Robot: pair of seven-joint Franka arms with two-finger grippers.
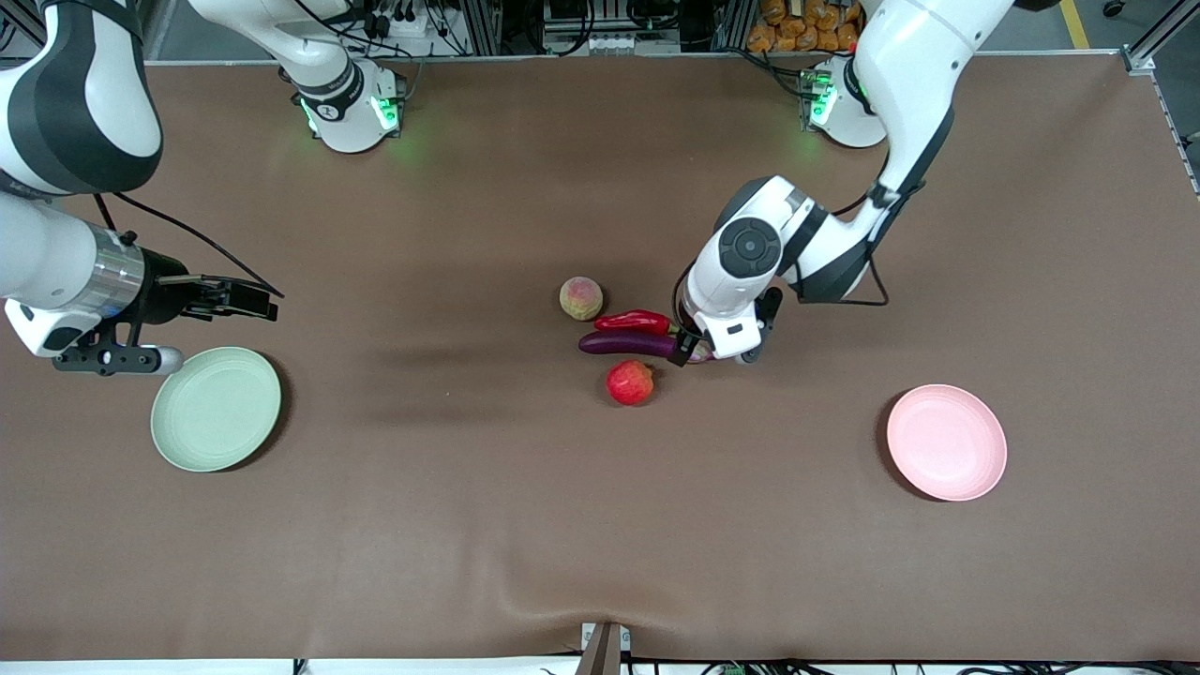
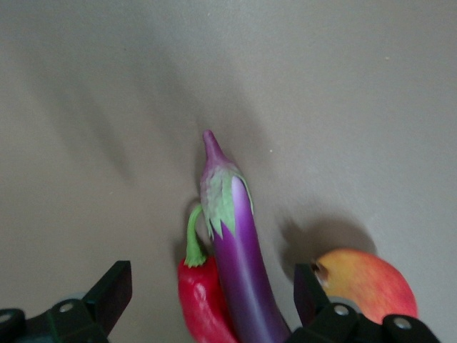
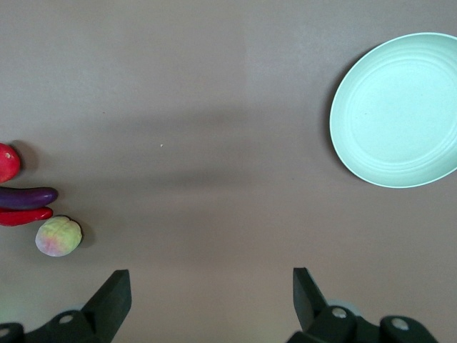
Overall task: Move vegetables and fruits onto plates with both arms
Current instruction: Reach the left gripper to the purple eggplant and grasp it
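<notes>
Left hand, fingers spread wide, low over the stem end of the eggplant at frame centre, straddling it; chili touches the eggplant. Peach above, pomegranate below. Right hand, wide and empty, waits above the green plate at middle left. Pink plate lower right.

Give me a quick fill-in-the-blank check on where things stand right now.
1. The left end effector, fingers open, straddles the stem end of the ____.
2. The chili pepper lies against the eggplant, between it and the ____.
3. The waiting right end effector hangs by the pale ____ plate.

Missing: eggplant; peach; green
</notes>
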